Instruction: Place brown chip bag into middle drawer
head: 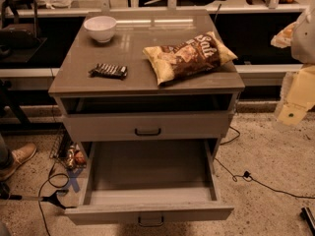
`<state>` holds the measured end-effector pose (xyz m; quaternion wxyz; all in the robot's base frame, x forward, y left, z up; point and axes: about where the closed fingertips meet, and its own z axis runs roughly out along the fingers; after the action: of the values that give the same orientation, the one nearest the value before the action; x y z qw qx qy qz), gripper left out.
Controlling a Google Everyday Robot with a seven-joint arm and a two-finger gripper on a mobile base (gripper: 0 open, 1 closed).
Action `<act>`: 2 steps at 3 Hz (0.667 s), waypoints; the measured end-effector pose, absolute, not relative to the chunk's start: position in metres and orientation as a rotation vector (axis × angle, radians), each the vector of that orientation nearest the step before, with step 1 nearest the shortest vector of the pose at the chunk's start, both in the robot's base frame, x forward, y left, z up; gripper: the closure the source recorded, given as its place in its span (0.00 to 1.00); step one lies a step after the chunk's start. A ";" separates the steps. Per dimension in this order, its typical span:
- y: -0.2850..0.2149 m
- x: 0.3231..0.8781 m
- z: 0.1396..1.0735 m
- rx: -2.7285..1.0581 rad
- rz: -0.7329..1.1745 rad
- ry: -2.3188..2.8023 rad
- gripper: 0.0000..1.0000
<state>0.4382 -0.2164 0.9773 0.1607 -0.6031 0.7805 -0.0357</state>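
The brown chip bag [189,56] lies flat on the right part of the grey cabinet top [78,77], with its near corner close to the front edge. The middle drawer [150,213] is pulled far out below; its deep box shows nothing inside, and its dark curved handle sits at the bottom front. My gripper [297,98] is the pale arm part at the right edge of the view. It hangs off to the right of the cabinet, apart from the bag and well above the cabinet top.
A white bowl [100,28] stands at the back left of the top. A small dark striped snack bar [109,71] lies front left. The upper handled front [147,127] is shut. Cables [246,175] run over the floor on the right, and a shoe [18,157] shows at the left.
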 end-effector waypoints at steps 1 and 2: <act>-0.216 0.438 0.977 -1.722 -0.102 2.229 0.00; -0.224 0.466 0.974 -1.689 -0.143 2.209 0.00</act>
<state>0.4656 -0.2240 0.9742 0.1778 -0.5971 0.7806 -0.0504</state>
